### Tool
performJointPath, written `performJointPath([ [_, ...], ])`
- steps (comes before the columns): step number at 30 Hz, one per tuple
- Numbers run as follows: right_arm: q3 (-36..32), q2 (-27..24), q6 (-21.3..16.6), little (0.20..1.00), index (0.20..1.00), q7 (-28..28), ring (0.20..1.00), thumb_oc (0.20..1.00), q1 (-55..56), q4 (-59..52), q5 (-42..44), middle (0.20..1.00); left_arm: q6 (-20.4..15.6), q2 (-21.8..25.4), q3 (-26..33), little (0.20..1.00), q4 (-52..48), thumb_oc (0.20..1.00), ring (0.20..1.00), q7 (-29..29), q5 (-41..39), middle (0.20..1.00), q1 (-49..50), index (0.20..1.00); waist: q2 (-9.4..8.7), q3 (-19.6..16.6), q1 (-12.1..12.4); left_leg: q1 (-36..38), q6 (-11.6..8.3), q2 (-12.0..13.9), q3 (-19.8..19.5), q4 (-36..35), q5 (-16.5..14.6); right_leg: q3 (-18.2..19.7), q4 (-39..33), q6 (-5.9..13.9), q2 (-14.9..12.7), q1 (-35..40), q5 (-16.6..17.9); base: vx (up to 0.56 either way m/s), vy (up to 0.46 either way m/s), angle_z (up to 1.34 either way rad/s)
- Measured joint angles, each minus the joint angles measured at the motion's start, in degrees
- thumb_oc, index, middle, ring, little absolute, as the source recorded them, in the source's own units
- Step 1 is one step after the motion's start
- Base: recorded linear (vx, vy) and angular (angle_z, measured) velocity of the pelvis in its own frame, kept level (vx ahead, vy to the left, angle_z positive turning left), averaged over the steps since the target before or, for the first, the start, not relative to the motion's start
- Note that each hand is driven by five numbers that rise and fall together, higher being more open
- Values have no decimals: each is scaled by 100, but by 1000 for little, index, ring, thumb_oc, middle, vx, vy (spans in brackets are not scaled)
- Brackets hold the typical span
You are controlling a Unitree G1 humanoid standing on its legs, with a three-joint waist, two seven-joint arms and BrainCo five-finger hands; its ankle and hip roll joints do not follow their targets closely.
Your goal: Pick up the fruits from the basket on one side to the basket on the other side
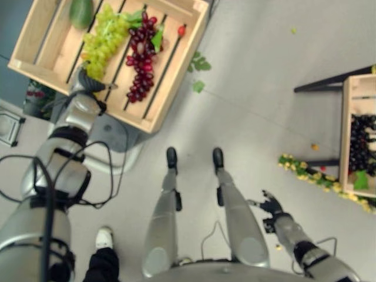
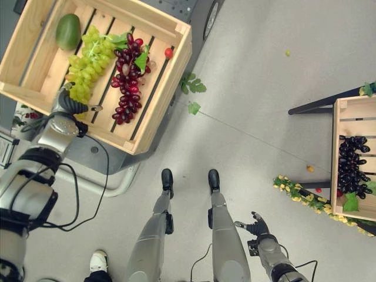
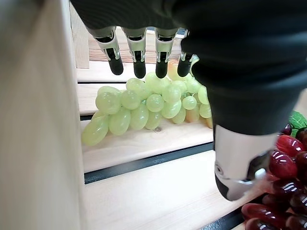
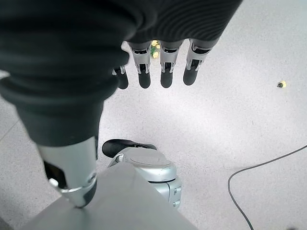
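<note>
left arm [image 1: 77, 114]: silver-grey rounded shells, black bands at the joints | left hand [image 3: 139, 50]: dark ribbed cover over back and wrist, silver fingers with dark tips, silver thumb with a dark tip and a small round screw | right arm [image 1: 289, 230]: silver-grey, dark band near the wrist | right hand [image 4: 166, 57]: same ribbed cover, silver dark-tipped fingers and thumb

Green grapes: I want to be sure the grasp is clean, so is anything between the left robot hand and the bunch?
Nothing visible is. The left robot hand hovers open over the green grapes in the wooden crate, fingers straight. The red grapes lie beside the bunch, not over it.
</note>
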Motion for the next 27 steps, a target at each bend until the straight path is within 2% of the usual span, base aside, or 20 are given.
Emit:
performJointPath([
  [10,27,-73,-108,1000,1000,-20,1000,1000,111,-267,49,1000,-12,199,186,1000,-2,1000,1000,74,1,1000,-190,1000,-3,-2,9,-367,-30,2,13,97,20,59,511,-40,17,-594,-82,-3,-2,-1],
  [27,184,-235,-129,1000,1000,22,1000,1000,164,-418,52,1000,-213,318,277,1000,-72,1000,1000,31,-60,1000,-286,1000,-55,-3,13,-662,-28,23,-68,321,-19,-97,504,-6,-5,-759,-55,1,17,1],
])
